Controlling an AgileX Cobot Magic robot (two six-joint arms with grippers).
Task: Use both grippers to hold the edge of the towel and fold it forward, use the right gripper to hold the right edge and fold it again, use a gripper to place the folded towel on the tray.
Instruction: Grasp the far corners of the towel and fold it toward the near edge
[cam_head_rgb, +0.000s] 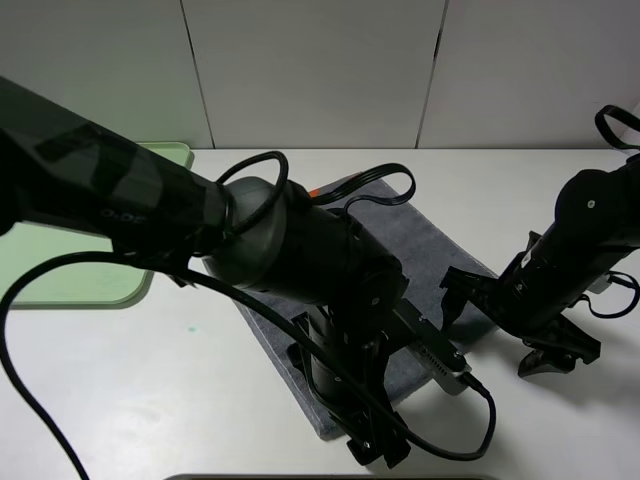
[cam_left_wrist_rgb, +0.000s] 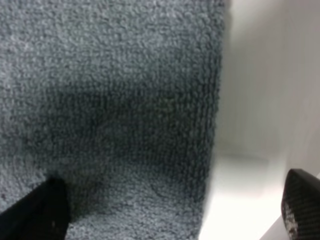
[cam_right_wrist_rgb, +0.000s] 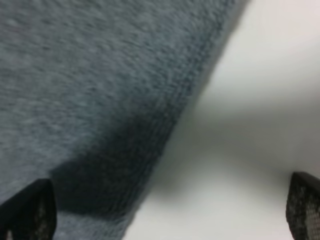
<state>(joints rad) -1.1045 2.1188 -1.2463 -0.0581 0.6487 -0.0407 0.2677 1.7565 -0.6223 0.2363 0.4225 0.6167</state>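
Observation:
The dark grey towel lies flat on the white table, with an orange stripe at its far end. My left gripper hangs over the towel's near edge. In the left wrist view the left gripper is open: one fingertip is over the towel, the other over bare table past the edge. My right gripper is open at the towel's right edge. The right gripper straddles that edge with the towel under one finger. The green tray sits at the far left.
The bulky left arm and its cables cover much of the towel's left half. A white wall stands behind the table. White tabletop shows in front of the tray.

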